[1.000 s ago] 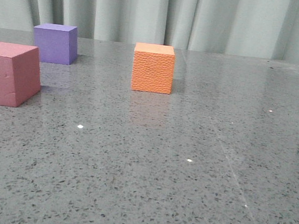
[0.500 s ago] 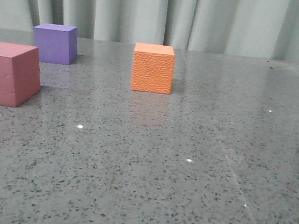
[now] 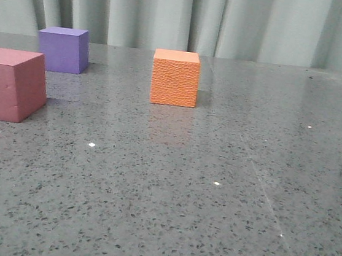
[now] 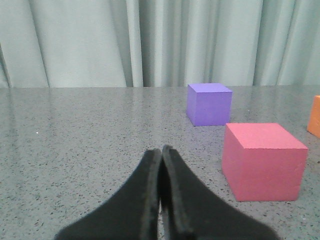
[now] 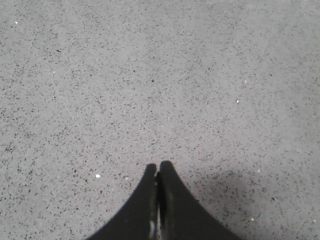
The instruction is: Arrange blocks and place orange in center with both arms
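Observation:
The orange cube [image 3: 175, 78] with its pebbled face stands upright near the middle of the table in the front view; one edge of the orange cube [image 4: 315, 116] shows in the left wrist view. At the far left sits the dusty pink cube [image 3: 9, 83], with the purple cube [image 3: 62, 49] behind it. Neither arm shows in the front view. My left gripper [image 4: 161, 150] is shut and empty, low over the table, with the pink cube [image 4: 262, 161] and purple cube [image 4: 208, 103] ahead of it to one side. My right gripper [image 5: 158, 166] is shut over bare tabletop.
The grey speckled stone table [image 3: 213, 188] runs back to a pale green curtain [image 3: 190, 16]. Small white specks [image 3: 92, 145] dot the surface.
The pink cube has not moved in the front view. The orange and purple cubes have not moved.

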`<move>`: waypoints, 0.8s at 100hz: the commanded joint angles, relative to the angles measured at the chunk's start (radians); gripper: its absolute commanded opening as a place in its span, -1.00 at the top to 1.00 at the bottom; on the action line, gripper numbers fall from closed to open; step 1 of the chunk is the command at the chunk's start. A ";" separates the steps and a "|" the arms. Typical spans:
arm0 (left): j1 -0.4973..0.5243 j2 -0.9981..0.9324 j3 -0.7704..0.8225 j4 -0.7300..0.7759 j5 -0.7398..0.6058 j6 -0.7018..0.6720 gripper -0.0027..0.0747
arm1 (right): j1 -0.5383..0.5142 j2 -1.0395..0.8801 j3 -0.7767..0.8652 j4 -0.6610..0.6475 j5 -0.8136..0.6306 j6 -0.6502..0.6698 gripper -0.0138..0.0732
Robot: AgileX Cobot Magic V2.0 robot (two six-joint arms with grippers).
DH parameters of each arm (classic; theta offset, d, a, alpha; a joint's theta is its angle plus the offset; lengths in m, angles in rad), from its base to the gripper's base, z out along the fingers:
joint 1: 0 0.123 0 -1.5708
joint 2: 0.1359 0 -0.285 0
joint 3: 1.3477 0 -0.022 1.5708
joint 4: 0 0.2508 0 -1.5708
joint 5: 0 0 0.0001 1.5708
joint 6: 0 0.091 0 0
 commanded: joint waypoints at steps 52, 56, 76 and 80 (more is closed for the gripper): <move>0.003 -0.031 0.053 -0.006 -0.075 -0.010 0.98 | -0.056 -0.282 0.291 0.100 -0.510 -0.170 0.84; 0.003 -0.031 0.053 -0.006 -0.075 -0.010 0.98 | -0.069 -0.309 0.325 0.160 -0.545 -0.220 0.84; 0.003 -0.031 0.053 -0.006 -0.075 -0.010 0.98 | -0.130 -0.472 0.500 0.345 -0.673 -0.382 0.84; 0.003 -0.031 0.053 -0.006 -0.075 -0.010 0.98 | -0.143 -0.504 0.526 0.358 -0.683 -0.382 0.84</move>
